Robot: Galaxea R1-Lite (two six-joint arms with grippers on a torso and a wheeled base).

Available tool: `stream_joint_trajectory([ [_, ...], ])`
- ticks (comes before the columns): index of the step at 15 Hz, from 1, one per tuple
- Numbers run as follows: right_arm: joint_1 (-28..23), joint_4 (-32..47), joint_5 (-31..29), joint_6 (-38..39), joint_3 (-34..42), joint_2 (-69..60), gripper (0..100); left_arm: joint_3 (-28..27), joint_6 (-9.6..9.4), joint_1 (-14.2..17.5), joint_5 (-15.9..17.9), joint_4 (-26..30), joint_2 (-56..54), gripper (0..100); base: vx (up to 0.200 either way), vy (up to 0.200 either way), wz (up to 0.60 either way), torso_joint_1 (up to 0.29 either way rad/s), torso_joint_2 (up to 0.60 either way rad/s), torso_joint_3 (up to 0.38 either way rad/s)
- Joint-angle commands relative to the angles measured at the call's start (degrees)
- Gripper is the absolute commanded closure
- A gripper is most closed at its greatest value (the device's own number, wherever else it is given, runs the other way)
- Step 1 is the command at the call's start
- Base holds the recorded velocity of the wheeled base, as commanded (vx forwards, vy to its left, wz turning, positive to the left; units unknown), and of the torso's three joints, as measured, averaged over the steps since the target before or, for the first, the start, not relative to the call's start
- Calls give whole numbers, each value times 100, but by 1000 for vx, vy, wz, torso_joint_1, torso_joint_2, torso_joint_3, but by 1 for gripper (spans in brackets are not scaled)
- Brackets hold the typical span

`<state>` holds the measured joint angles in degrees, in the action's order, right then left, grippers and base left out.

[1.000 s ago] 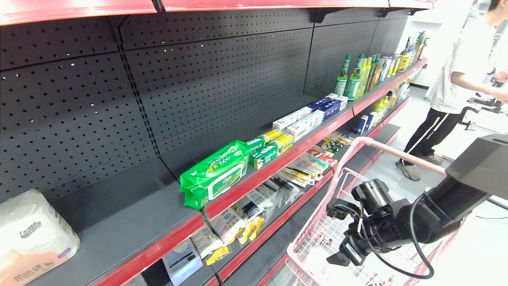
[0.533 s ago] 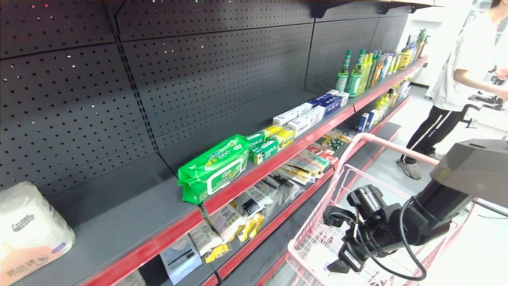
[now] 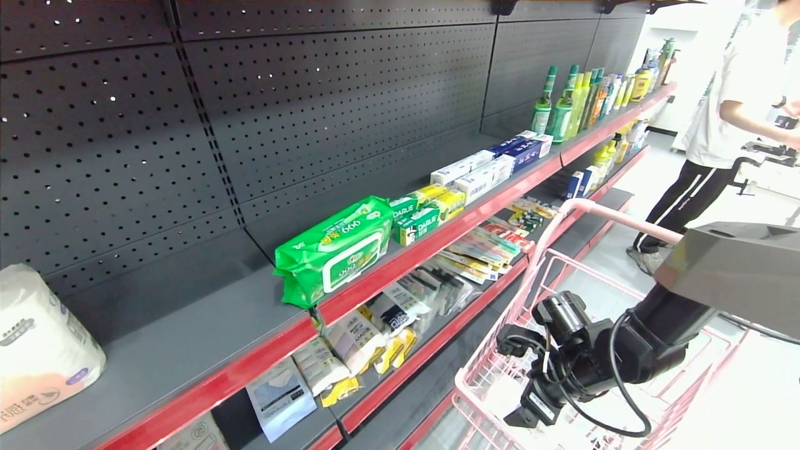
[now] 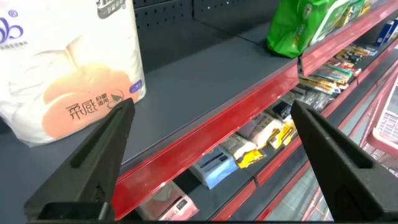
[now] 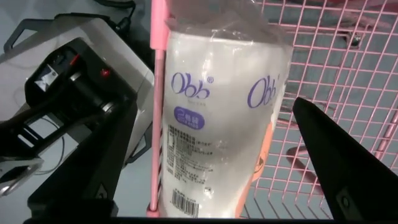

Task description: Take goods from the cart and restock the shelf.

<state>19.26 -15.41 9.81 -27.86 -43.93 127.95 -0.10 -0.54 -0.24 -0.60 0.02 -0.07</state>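
Observation:
A white plastic-wrapped roll pack [image 5: 224, 99] lies in the pink wire cart [image 5: 336, 74], against a pink bar. My right gripper [image 5: 217, 168] is open just above it, one finger on each side, not touching it. In the head view my right arm [image 3: 600, 362] hangs down inside the cart [image 3: 565, 215]. My left gripper [image 4: 211, 162] is open and holds nothing, in front of the grey shelf [image 4: 205, 81]. On that shelf a similar white roll pack [image 4: 68, 68] stands at the left [image 3: 37, 344]. The shelf board [image 3: 187, 337] between it and the green pack is bare.
A green wipes pack [image 3: 331, 250] lies at the shelf's red front edge, with toothpaste boxes [image 3: 425, 215] and bottles [image 3: 562, 106] farther right. Small packets [image 3: 375, 325] crowd the lower shelf. The cart stands close to the shelving.
The head camera has tilted down, so the shelf goods sit higher in the picture. My right arm has sunk lower and further into the cart.

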Motion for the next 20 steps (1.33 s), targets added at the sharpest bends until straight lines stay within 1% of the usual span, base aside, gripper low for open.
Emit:
stream_joint_trajectory([
  [1, 69, -6, -6, -1, -98, 63, 0, 1, 1, -2, -2, -2, 7, 0, 0, 0, 0, -27, 80, 46],
  [4, 139, -6, -6, 8, -142, 151, 0, 1, 1, -2, -2, -2, 7, 0, 0, 0, 0, 0, 0, 0],
  [14, 69, -24, -50, -1, -300, 485, 0, 1, 1, -2, -2, -2, 7, 0, 0, 0, 0, 0, 0, 0],
  [17, 69, -41, -252, -9, -317, 529, 0, 1, 1, -2, -2, -2, 7, 0, 0, 0, 0, 0, 0, 0],
  [20, 69, -270, -472, -9, -317, 617, 0, 1, 1, -2, -2, -2, 7, 0, 0, 0, 0, 0, 0, 0],
])
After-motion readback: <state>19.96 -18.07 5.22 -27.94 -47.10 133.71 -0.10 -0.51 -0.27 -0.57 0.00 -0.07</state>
